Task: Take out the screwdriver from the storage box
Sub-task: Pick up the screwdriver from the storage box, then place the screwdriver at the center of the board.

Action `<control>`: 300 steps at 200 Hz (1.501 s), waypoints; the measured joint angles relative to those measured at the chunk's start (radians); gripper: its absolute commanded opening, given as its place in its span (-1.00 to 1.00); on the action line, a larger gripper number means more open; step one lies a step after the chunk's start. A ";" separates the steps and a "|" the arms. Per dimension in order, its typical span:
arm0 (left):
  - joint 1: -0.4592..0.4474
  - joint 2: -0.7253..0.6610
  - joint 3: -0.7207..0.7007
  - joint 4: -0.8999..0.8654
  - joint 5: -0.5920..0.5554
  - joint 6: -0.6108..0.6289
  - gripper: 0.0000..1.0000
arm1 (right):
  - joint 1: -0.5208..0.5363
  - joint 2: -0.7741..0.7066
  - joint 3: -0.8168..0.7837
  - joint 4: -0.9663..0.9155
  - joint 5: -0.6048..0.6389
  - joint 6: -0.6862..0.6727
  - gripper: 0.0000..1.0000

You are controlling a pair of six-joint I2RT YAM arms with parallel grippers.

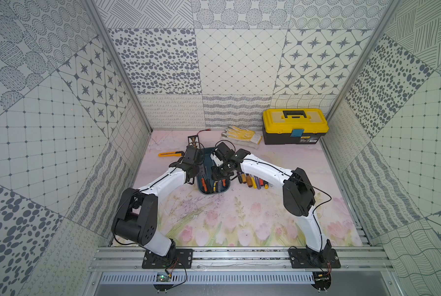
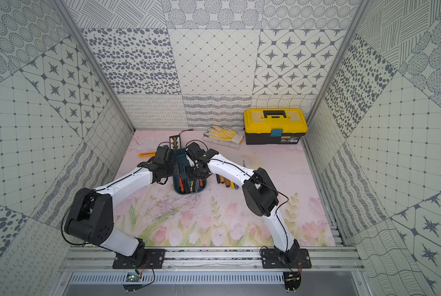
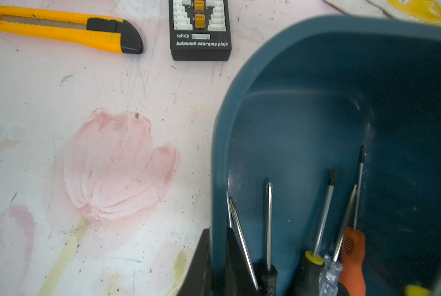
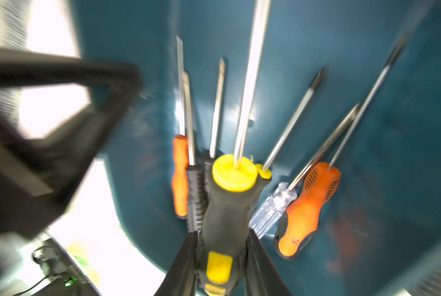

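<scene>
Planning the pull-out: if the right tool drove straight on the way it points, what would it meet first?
Probably the inside of the storage box: the right tool, shut on the black-and-yellow screwdriver, points into it, shaft leading. The tip is out of frame, so depth is unclear.

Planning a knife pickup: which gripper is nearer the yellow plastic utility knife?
Left. The left gripper clamps the dark teal plastic tub on its wall facing the utility knife; the right gripper is inside the tub, gripping a black-and-yellow screwdriver.
</scene>
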 measured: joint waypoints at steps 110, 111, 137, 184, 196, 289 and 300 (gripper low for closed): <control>0.003 0.027 0.057 -0.069 -0.058 -0.002 -1.00 | -0.109 -0.200 -0.143 0.074 0.111 -0.105 -1.00; 0.003 0.027 0.057 -0.069 -0.058 -0.002 -1.00 | -0.109 -0.200 -0.143 0.073 0.110 -0.105 -1.00; 0.006 0.024 0.058 -0.088 -0.064 -0.002 -1.00 | -0.147 -0.176 -0.134 0.026 0.113 -0.126 -1.00; 0.007 -0.004 0.048 -0.111 -0.087 -0.001 -1.00 | -0.143 -0.024 -0.052 -0.080 0.154 -0.176 -1.00; 0.007 -0.011 0.045 -0.118 -0.095 -0.001 -1.00 | -0.141 0.002 -0.051 -0.101 0.163 -0.180 -1.00; 0.007 -0.022 0.040 -0.140 -0.103 0.001 -1.00 | -0.140 0.112 0.008 -0.185 0.191 -0.198 -0.98; 0.007 -0.021 0.040 -0.140 -0.104 0.001 -1.00 | -0.140 0.119 0.009 -0.189 0.191 -0.198 -0.95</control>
